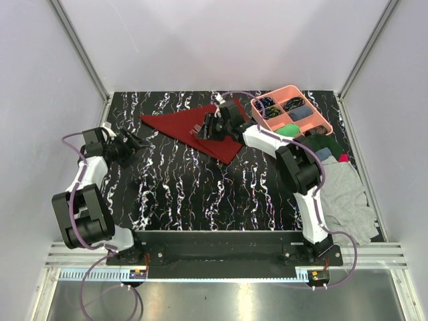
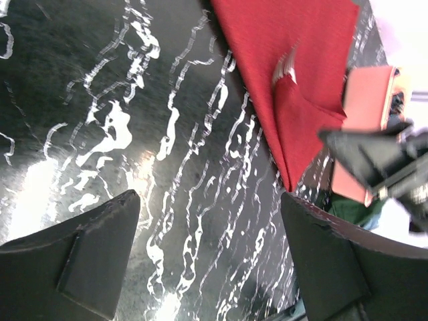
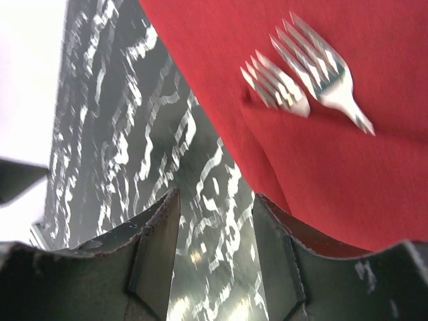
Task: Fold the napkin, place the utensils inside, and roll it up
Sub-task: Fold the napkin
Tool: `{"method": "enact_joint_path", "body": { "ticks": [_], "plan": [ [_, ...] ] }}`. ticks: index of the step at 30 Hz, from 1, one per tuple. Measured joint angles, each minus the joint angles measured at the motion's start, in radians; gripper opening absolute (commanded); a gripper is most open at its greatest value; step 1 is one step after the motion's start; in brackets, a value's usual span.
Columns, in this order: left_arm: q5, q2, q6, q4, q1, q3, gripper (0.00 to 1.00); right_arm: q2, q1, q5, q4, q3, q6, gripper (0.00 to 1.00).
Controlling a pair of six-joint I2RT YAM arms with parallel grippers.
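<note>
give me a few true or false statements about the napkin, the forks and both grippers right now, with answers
1. Two forks lie on the napkin with their tines showing. True.
2. The left gripper grips a corner of the napkin. False: it is open and empty over the bare table, apart from the cloth.
3. The forks' handles run under a fold of the napkin. True.
4. The napkin is rolled into a tube. False: it lies flat, folded into a triangle.
5. The right gripper is shut on a fork. False: its jaws stand apart with nothing between them.
</note>
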Motion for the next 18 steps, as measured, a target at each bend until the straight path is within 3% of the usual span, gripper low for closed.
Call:
{"method": "enact_joint_path", "body": {
  "ticks": [7,11,18],
  "plan": [
    [-0.054,0.103,-0.114,0.17,-0.026,0.0,0.73,-0.146,0.0,0.002,0.032,-0.216,-0.004,0.56],
    [-0.073,0.228,-0.192,0.274,-0.04,0.014,0.72,-0.206,0.0,0.012,0.036,-0.262,-0.025,0.55],
    [-0.099,0.376,-0.218,0.28,-0.048,0.144,0.7,-0.239,0.002,0.035,0.033,-0.291,-0.142,0.55]
  ]
}}
